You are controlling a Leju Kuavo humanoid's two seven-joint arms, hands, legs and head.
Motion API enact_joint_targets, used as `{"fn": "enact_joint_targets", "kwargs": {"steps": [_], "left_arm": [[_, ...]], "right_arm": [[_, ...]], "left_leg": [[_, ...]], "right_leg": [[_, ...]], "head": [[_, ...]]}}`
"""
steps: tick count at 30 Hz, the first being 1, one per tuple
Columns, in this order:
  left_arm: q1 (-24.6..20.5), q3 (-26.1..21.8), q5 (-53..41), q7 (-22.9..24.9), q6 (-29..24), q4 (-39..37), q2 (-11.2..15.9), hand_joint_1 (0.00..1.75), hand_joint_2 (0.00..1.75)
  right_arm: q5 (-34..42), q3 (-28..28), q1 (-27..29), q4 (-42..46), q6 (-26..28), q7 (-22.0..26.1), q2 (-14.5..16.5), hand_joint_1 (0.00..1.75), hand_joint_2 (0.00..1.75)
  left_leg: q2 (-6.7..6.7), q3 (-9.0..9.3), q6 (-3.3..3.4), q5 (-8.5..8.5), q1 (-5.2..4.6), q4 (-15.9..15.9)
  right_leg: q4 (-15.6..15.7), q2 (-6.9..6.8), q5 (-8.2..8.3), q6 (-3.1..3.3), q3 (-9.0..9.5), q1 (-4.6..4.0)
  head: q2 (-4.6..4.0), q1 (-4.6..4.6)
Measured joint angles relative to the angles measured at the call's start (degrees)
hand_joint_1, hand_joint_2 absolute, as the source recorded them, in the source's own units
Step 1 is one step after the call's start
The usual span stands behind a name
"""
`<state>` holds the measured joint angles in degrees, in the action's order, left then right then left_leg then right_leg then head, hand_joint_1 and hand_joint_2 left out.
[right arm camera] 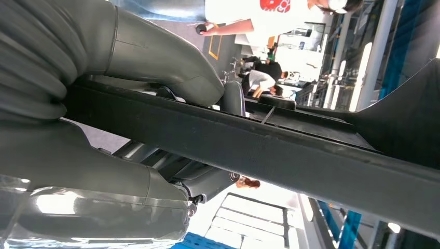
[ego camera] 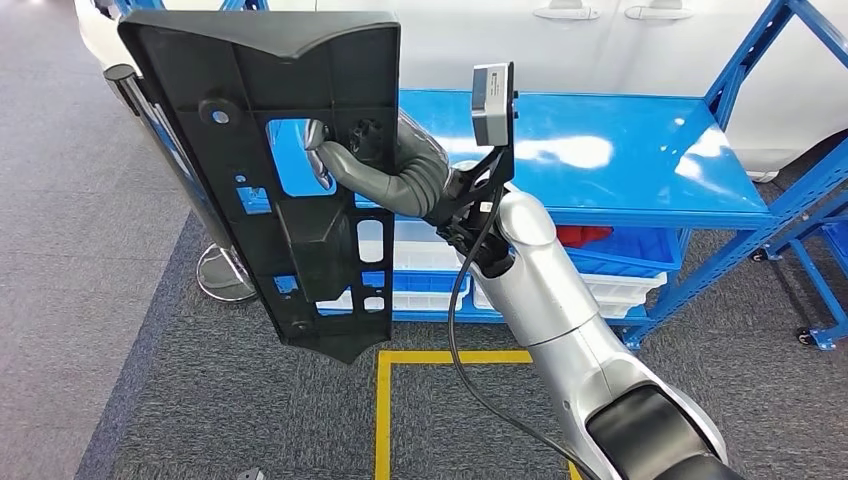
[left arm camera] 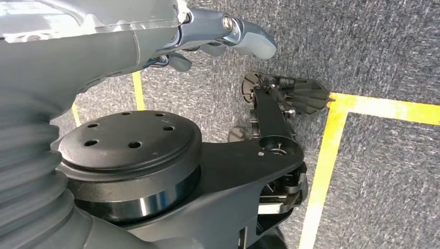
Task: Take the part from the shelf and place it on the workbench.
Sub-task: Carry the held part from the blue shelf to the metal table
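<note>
A large black plastic part (ego camera: 270,180), flat and ribbed with several cut-outs, hangs upright in the air in front of the blue shelf (ego camera: 600,150). My right hand (ego camera: 385,170) grips it from behind, fingers hooked through one of its openings. In the right wrist view the part's edge (right arm camera: 290,150) runs across the picture, with my thumb (right arm camera: 155,52) pressed on one side and the fingers (right arm camera: 104,207) on the other. My left hand (left arm camera: 228,36) hangs over the grey carpet, its fingers loosely apart and holding nothing.
The shelf's top board is bare; white bins (ego camera: 420,270) and a blue bin with a red item (ego camera: 585,235) sit on its lower level. Yellow tape (ego camera: 385,410) marks the carpet. A round stand base (ego camera: 225,275) is at left. People (right arm camera: 259,15) stand in the distance.
</note>
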<state>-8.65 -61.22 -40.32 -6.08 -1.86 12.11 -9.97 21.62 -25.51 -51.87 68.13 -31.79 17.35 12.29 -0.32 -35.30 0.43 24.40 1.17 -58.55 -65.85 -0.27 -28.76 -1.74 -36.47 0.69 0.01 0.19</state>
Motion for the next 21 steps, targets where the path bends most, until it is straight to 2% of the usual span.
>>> {"fn": "enact_joint_targets", "kwargs": {"steps": [1, 2, 4, 6, 8, 10, 11, 12, 13, 15, 16, 17, 18, 21], "left_arm": [[0.0, 0.0, 0.0, 0.0, 0.0, 0.0, 0.0, 0.0, 1.75], [-0.1, 0.0, 0.0, 0.0, 0.0, 0.0, 0.0, 0.0, 1.75], [-0.1, 0.0, 0.0, -0.1, 0.0, 0.0, 0.0, 0.0, 1.75], [0.0, 0.0, 0.1, -0.1, 0.0, 0.0, 0.0, 0.0, 1.75], [0.0, 0.0, 0.1, -0.2, 0.1, 0.0, 0.1, 0.0, 1.75], [0.1, 0.0, 0.1, -0.3, 0.1, 0.0, 0.1, 0.0, 1.75], [0.2, 0.0, 0.1, -0.3, 0.1, 0.0, 0.2, 0.0, 1.75], [0.2, 0.0, 0.1, -0.3, 0.1, 0.0, 0.2, 0.0, 1.75], [0.3, 0.0, 0.1, -0.3, 0.1, 0.0, 0.2, 0.0, 1.75], [0.3, -0.1, 0.2, -0.3, 0.1, 0.0, 0.3, 0.0, 1.75], [0.2, -0.1, 0.2, -0.4, 0.1, 0.0, 0.3, 0.0, 1.75], [0.2, -0.1, 0.2, -0.4, 0.2, 0.0, 0.3, 0.0, 1.75], [0.2, -0.1, 0.2, -0.5, 0.2, 0.0, 0.3, 0.0, 1.75], [0.3, -0.1, 0.2, -1.0, 0.2, 0.0, 0.3, 0.0, 1.75]], "right_arm": [[0.0, 0.0, -0.1, 0.0, 0.0, 0.0, 0.0, 1.75, 1.75], [0.1, 0.0, -0.3, 0.0, -0.1, 0.0, 0.0, 1.75, 1.75], [0.2, 0.0, -0.4, -0.1, -0.1, 0.1, 0.0, 1.75, 1.75], [0.4, 0.0, -0.4, -0.2, -0.1, 0.1, 0.1, 1.75, 1.75], [0.4, 0.0, -0.5, -0.2, -0.2, 0.1, 0.1, 1.75, 1.75], [0.5, 0.0, -0.6, -0.4, -0.2, 0.1, 0.2, 1.75, 1.75], [0.5, 0.0, -0.6, -0.6, -0.2, 0.1, 0.2, 1.75, 1.75], [0.5, 0.0, -0.5, -0.7, -0.2, 0.1, 0.2, 1.75, 1.75], [0.6, 0.0, -0.5, -0.9, -0.2, 0.1, 0.2, 1.75, 1.75], [0.7, 0.0, -0.6, -1.0, -0.2, 0.1, 0.2, 1.75, 1.75], [0.7, 0.0, -0.7, -1.0, -0.2, 0.1, 0.2, 1.75, 1.75], [0.8, 0.0, -0.7, -1.1, -0.2, 0.1, 0.2, 1.75, 1.75], [0.8, 0.0, -0.8, -1.1, -0.2, 0.1, 0.2, 1.75, 1.75], [1.0, 0.0, -0.8, -1.3, -0.1, 0.1, 0.2, 1.75, 1.75]], "left_leg": [[-0.03, -0.08, -0.24, -0.15, -0.07, 0.0], [-0.04, -0.17, -0.52, -0.33, -0.1, 0.0], [-0.02, -0.37, -1.25, -0.79, -0.12, 0.2], [0.02, -0.59, -1.95, -0.7, -0.06, 0.2], [0.05, -1.93, -2.34, 1.84, -0.04, -2.9], [0.07, -4.79, -2.55, 6.14, 0.0, -10.3], [0.07, -6.01, -2.64, 7.59, 0.01, -13.7], [0.07, -6.45, -2.67, 8.12, 0.0, -15.6], [0.07, -5.7, -2.63, 7.52, 0.0, -15.0], [0.09, -1.37, -2.3, 4.58, -0.01, -8.0], [0.1, 0.8, -2.1, 3.52, -0.12, -4.2], [0.09, 2.22, -1.85, 2.95, -0.24, -1.6], [0.06, 2.78, -1.6, 2.88, -0.39, -0.3], [0.03, 2.59, -0.66, 2.22, -0.37, 0.3]], "right_leg": [[3.8, 0.04, 1.19, 0.32, 2.08, -0.14], [6.4, 0.11, 1.84, 0.65, 3.39, -0.31], [7.6, 0.21, 2.15, 1.28, 3.69, -0.67], [8.1, 0.16, 2.82, 2.09, 3.54, -0.51], [8.8, -0.03, 3.56, 2.91, 3.37, -0.34], [8.8, -0.17, 4.0, 3.38, 2.85, -0.6], [8.7, -0.2, 4.17, 3.49, 2.55, -0.76], [8.6, -0.21, 4.33, 3.54, 2.25, -0.89], [8.4, -0.2, 4.44, 3.53, 1.99, -1.0], [7.9, -0.18, 4.51, 3.44, 1.6, -1.11], [7.6, -0.17, 4.51, 3.3, 1.36, -1.25], [7.3, -0.18, 4.57, 3.08, 1.12, -1.32], [7.2, -0.18, 4.66, 2.8, 0.88, -1.38], [7.2, -0.13, 4.94, 1.86, 0.47, -1.34]], "head": [[0.01, -0.02], [0.01, -0.02], [0.0, -0.04], [-0.01, -0.08], [-0.01, -0.2], [0.0, -0.32], [0.0, -0.34], [0.0, -0.34], [0.0, -0.34], [0.0, -0.34], [0.0, -0.33], [0.0, -0.32], [0.0, -0.31], [0.0, -0.3]]}}
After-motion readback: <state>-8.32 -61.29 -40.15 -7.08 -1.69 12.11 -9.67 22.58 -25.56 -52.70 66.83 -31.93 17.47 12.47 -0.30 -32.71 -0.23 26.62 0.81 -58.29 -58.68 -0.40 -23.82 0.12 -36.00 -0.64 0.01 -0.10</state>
